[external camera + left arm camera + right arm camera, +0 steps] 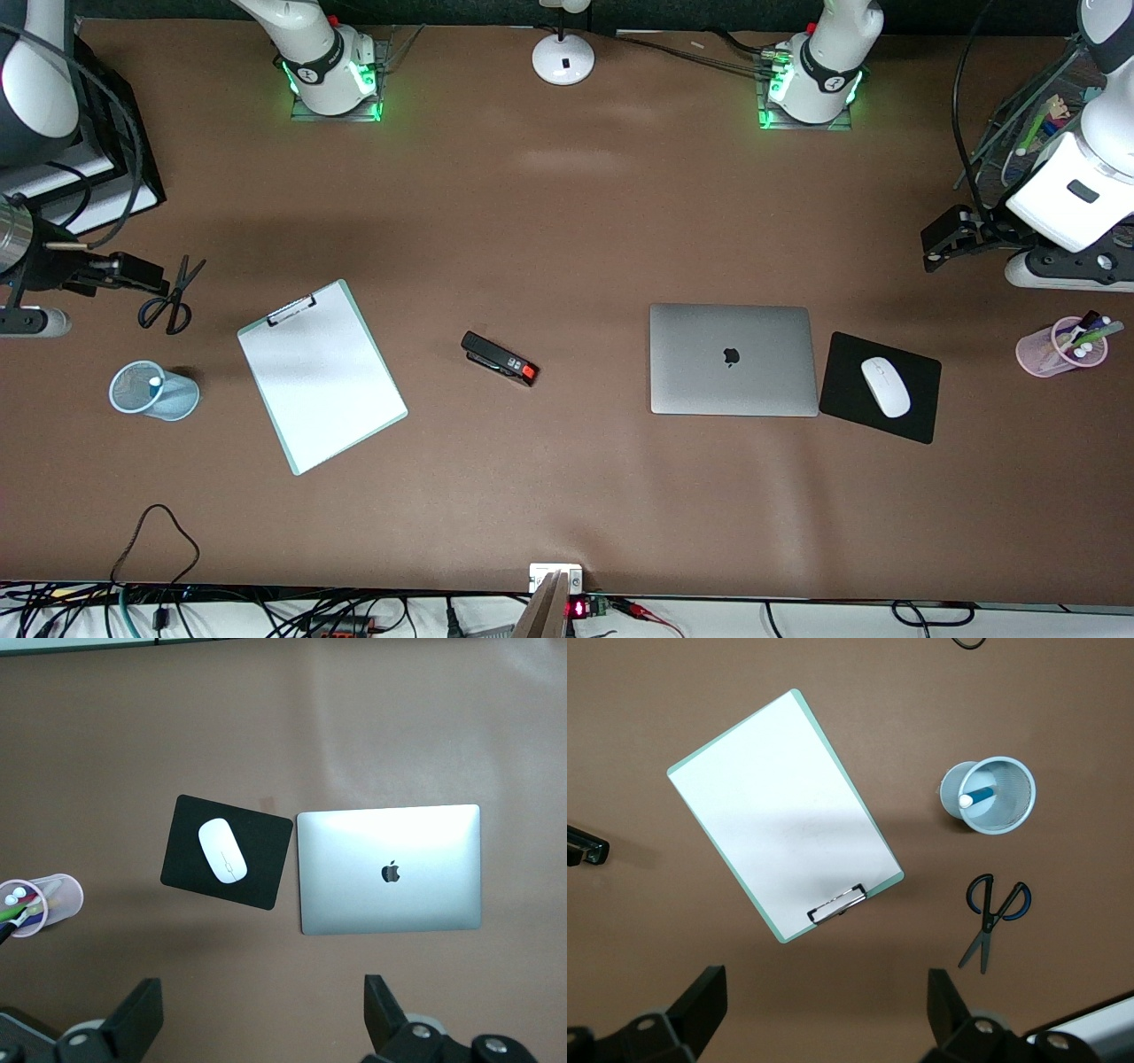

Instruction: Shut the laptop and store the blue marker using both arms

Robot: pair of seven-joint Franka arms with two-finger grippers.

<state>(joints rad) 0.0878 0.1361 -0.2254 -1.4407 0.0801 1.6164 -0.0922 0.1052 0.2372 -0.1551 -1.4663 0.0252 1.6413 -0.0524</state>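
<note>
Both sets of jaws are standing wide apart and holding nothing. The right gripper (819, 1019) is hanging high over the table near the scissors (168, 297), at the right arm's end; the left gripper (264, 1019) is hanging high over the left arm's end, its fingers (137, 1017) spread well clear of everything below.

Under the right gripper, the blue marker (977, 799) is standing inside the pale blue mesh cup (1014, 811), whitish end up. With the clipboard (321, 376) as clock centre in the front view, that cup (177, 397) is sitting at about nine o'clock, the scissors at ten, and the black stapler (499, 358) at three.

Under the left gripper, the laptop (390, 868) is lying shut, lid down flat and logo showing. Taking the laptop (732, 359) as centre in the front view, the black mouse pad (842, 390) is lying just beside it at three o'clock, carrying a white mouse (885, 386). A pink pen cup (1041, 353) with several pens is sitting past the pad, also at three, well apart from it.
</note>
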